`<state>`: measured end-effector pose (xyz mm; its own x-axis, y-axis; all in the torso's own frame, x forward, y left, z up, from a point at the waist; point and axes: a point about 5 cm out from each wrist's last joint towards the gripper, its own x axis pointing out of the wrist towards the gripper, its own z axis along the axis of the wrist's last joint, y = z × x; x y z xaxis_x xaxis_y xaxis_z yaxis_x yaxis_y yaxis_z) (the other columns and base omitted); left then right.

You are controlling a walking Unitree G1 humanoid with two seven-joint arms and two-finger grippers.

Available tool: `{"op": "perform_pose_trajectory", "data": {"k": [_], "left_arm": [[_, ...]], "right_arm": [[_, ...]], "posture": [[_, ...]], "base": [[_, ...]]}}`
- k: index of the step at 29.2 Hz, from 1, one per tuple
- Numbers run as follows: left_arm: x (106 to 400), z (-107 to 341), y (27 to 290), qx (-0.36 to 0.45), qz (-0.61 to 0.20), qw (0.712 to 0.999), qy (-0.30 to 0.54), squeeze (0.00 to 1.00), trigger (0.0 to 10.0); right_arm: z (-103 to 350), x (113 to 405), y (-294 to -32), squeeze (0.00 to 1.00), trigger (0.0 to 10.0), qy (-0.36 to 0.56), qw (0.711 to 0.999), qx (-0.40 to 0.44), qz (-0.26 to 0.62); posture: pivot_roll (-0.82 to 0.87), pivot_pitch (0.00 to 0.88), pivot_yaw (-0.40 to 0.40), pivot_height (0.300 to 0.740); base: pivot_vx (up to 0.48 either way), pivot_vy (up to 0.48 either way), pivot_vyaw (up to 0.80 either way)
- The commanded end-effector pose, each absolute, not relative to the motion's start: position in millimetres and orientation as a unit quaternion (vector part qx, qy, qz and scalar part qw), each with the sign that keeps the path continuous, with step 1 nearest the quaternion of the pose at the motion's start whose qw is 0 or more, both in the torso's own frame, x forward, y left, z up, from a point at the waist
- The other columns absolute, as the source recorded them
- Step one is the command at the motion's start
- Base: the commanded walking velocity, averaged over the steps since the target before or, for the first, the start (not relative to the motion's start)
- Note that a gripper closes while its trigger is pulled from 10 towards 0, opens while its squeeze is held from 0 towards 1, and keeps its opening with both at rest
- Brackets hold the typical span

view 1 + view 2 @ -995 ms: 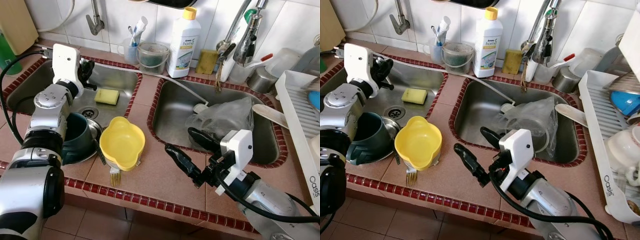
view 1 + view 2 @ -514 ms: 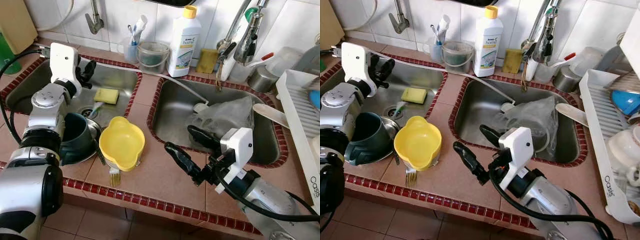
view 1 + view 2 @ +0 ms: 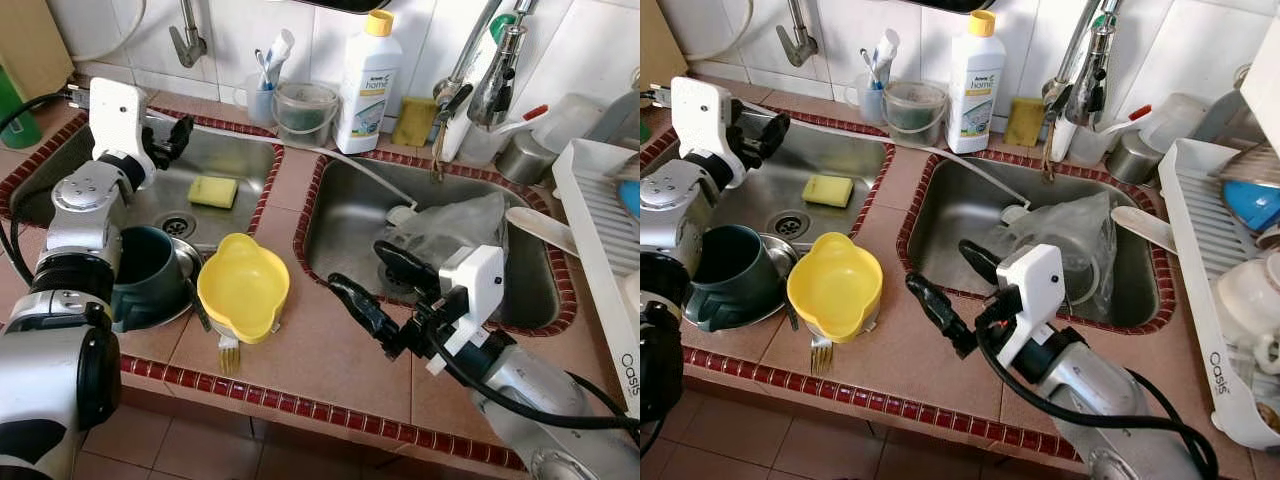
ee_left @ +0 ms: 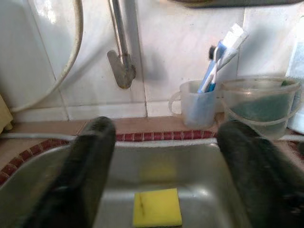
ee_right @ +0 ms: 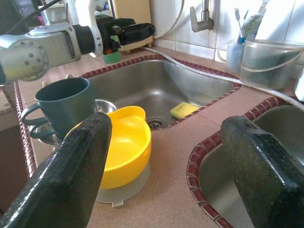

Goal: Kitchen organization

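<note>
A yellow bowl sits on the tiled counter between the two sinks, on top of a clear lid and a fork. A dark green mug stands beside it in a steel dish at the left sink's front edge. A yellow sponge lies in the left sink. My left gripper hovers open above the left sink's far left part, pointing toward the back wall. Over the counter right of the bowl, my right gripper is open and empty, aimed at the bowl.
A crumpled clear plastic bag lies in the right sink. Along the back wall stand a dish soap bottle, a toothbrush cup, a plastic tub and the faucet. A white dish rack is at the right.
My left gripper has drawn back to the left and a little higher over the left sink. The right gripper has shifted slightly left. Both stay open.
</note>
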<state>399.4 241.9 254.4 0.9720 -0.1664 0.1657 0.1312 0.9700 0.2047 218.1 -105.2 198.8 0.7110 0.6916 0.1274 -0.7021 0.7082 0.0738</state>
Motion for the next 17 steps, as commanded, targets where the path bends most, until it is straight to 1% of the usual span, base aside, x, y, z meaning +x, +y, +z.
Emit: {"op": "perform_pose_trajectory", "data": {"k": [1, 2, 3, 5, 8, 11, 17], "left_arm": [[397.9, 267.1, 239.0, 0.107, -0.094, 0.984, -0.111, 0.05, 10.0], [396.4, 265.7, 237.9, 0.105, -0.1, 0.983, -0.113, 0.0, 10.0], [396.4, 265.7, 237.9, 0.105, -0.1, 0.983, -0.113, 0.0, 10.0], [392.1, 262.6, 238.0, 0.073, -0.1, 0.984, -0.125, 0.0, 10.0], [388.6, 259.4, 237.1, 0.063, -0.1, 0.984, -0.132, 0.0, 10.0], [379.0, 252.0, 230.9, 0.027, -0.098, 0.982, -0.16, 0.0, 10.0], [365.4, 251.8, 221.3, -0.007, -0.107, 0.976, -0.188, 0.0, 10.0]], "right_arm": [[201.6, 222.2, -106.4, 0.0, 10.0, -0.057, 0.923, 0.053, 0.376], [202.0, 225.6, -106.6, 0.0, 10.0, -0.062, 0.924, 0.052, 0.373], [202.0, 225.6, -106.6, 0.0, 10.0, -0.062, 0.924, 0.052, 0.373], [203.9, 234.9, -109.4, 0.0, 10.0, -0.079, 0.932, 0.05, 0.35], [204.6, 239.6, -110.7, 0.0, 10.0, -0.087, 0.935, 0.049, 0.34], [205.8, 250.0, -112.3, 0.0, 10.0, -0.104, 0.943, 0.052, 0.311], [209.6, 260.7, -112.4, 0.0, 10.0, -0.128, 0.947, 0.074, 0.286]], "posture": [[0.01, 0.089, -0.066, 0.74], [0.01, 0.085, -0.067, 0.74], [0.01, 0.085, -0.067, 0.74], [0.03, 0.073, -0.069, 0.74], [0.03, 0.067, -0.071, 0.74], [0.05, 0.056, -0.08, 0.74], [0.07, 0.039, -0.089, 0.74]], "base": [[0.0, 0.0, 0.0], [0.0, 0.0, 0.0], [0.0, 0.0, 0.0], [0.0, 0.0, 0.0], [0.0, 0.0, 0.0], [0.0, 0.0, 0.0], [0.0, 0.0, 0.0]]}}
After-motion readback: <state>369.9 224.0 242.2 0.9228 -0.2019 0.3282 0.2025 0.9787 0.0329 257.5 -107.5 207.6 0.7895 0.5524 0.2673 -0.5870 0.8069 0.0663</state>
